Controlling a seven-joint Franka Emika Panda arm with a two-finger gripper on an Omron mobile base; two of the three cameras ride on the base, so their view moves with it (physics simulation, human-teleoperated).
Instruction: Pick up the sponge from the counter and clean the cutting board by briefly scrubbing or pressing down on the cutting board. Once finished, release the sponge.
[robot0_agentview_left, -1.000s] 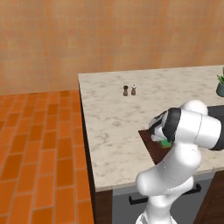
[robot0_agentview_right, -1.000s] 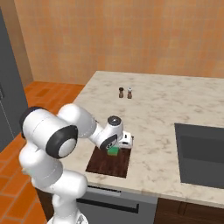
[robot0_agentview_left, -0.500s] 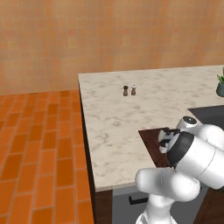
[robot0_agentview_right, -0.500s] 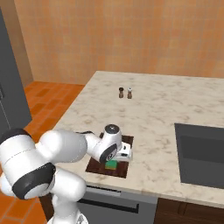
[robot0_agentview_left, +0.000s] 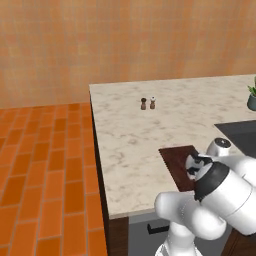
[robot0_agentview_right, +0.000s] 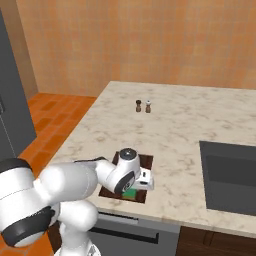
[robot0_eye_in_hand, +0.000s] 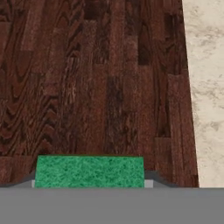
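The dark brown wooden cutting board (robot0_eye_in_hand: 109, 78) (robot0_agentview_left: 176, 159) (robot0_agentview_right: 145, 161) lies near the front edge of the marbled counter (robot0_agentview_left: 130, 135) (robot0_agentview_right: 175, 130) (robot0_eye_in_hand: 205, 87). In the hand view the green-topped sponge (robot0_eye_in_hand: 89, 171) sits low on the board, with my gripper (robot0_eye_in_hand: 89, 184) shut on it, one fingertip at each end. From the right base view the sponge (robot0_agentview_right: 131, 192) shows as a green patch under my hand, and the gripper (robot0_agentview_right: 133, 189) is down over the board's front part. My arm covers much of the board in both base views.
Two small shakers (robot0_agentview_left: 148, 103) (robot0_agentview_right: 143, 105) stand further back on the counter. The dark sink (robot0_agentview_right: 231, 176) (robot0_agentview_left: 241, 132) is recessed to the right of the board. A potted plant (robot0_agentview_left: 251, 96) sits at the far right. Orange brick floor (robot0_agentview_left: 45, 160) lies left of the counter.
My hand has slid with the sponge from the board's far part toward its front edge, and the arm's elbow has swung lower and nearer the cameras.
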